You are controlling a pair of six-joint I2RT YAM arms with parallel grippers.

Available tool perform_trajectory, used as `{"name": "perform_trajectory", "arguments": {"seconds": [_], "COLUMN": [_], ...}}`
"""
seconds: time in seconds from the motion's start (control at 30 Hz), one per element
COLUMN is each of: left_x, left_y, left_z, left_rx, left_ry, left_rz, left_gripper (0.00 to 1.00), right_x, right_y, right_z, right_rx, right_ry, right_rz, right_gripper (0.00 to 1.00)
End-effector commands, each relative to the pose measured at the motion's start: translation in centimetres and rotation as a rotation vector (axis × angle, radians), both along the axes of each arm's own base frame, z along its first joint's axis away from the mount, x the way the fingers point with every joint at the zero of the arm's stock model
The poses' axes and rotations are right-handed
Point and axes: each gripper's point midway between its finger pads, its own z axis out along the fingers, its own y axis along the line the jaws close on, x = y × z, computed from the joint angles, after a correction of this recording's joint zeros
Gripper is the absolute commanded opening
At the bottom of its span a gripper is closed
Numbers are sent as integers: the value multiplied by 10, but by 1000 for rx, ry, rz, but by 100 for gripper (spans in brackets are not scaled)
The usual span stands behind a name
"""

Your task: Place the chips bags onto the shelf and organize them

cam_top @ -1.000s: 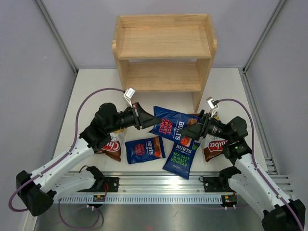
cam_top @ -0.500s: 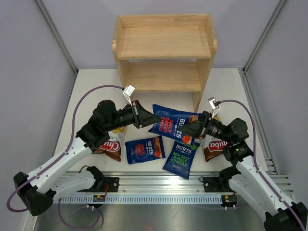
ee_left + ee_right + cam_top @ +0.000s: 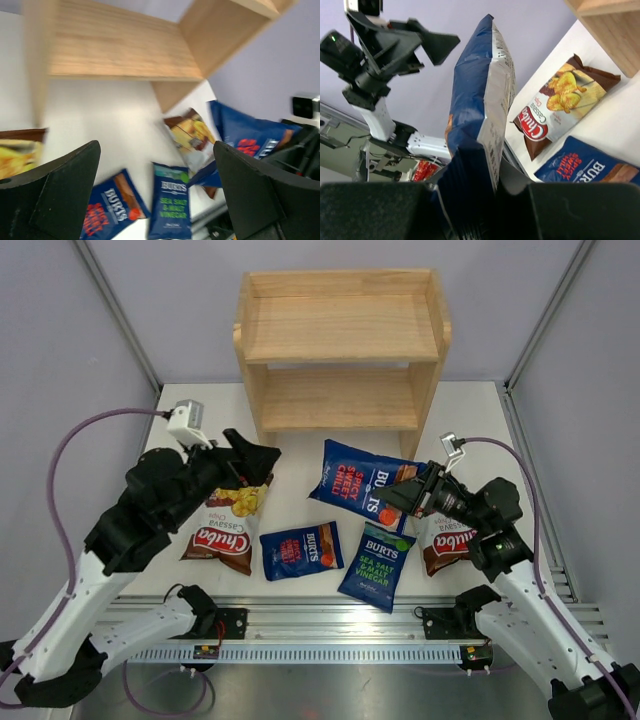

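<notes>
My right gripper [image 3: 403,495] is clamped on the right-hand edge of the spicy sweet chilli Burts bag [image 3: 352,480], just right of the middle of the worktop [image 3: 300,452]. From the right wrist camera the bag stands up edge-on from the gripper, held by one seam only. My left gripper [image 3: 262,462] is spread wide and holds nothing. It sits out at 9 o'clock, above the top of a Chuba bag [image 3: 222,530].

The shelf [image 3: 340,330] stands at 12 o'clock with both tiers bare.

My worry is the one-sided hold. A glossy bag pinched at one edge may slide out or swing as I lift it. The loose end could then catch the shelf's upright at 1 o'clock. It could also droop and drag across the sea salt and malt vinegar bag [image 3: 378,562] at 5 o'clock.

A second ago my left gripper was shut at the bag's left corner and my right gripper stood open beside it. Now the left has let go and swung away, and the right has closed on the bag.
</notes>
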Motion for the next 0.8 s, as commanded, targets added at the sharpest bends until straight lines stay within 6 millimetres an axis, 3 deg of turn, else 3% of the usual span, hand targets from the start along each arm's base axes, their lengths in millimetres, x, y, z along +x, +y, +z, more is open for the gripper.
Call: {"name": "perform_trajectory", "arguments": {"seconds": [0.0, 0.13, 0.23, 0.4, 0.5, 0.53, 0.57, 0.63, 0.67, 0.73, 0.77], "left_x": [3, -8, -18, -25, -27, -26, -26, -25, -24, -24, -24], "left_y": [67, 84, 95, 102, 106, 106, 105, 101, 100, 101, 102], "left_z": [-13, -36, -54, -85, -92, -103, -107, -114, -118, -120, -120], "left_rx": [194, 287, 334, 357, 343, 353, 354, 357, 374, 382, 385], "left_ry": [-9, 6, 9, -22, -46, -37, -35, -25, -11, -3, -5], "left_rz": [255, 261, 253, 241, 252, 250, 249, 236, 228, 234, 235], "left_gripper": [99, 99, 99, 99, 99, 99, 99, 99, 99, 99, 99], "right_x": [10, 29, 43, 86, 110, 112, 122, 132, 140, 153, 162], "right_y": [-4, -8, -14, -28, -31, -33, -28, -32, -26, -35, -29], "right_z": [45, 80, 118, 146, 162, 178, 176, 195, 191, 199, 190], "right_rx": [60, 145, 240, 409, 472, 496, 493, 529, 531, 588, 570], "right_ry": [-21, 30, 46, 142, 165, 144, 163, 156, 186, 204, 236], "right_rz": [-67, -146, -202, -356, -415, -424, -436, -496, -512, -615, -649], "right_gripper": [10, 11, 11, 11, 11, 11, 11, 11, 12, 13, 13]}}
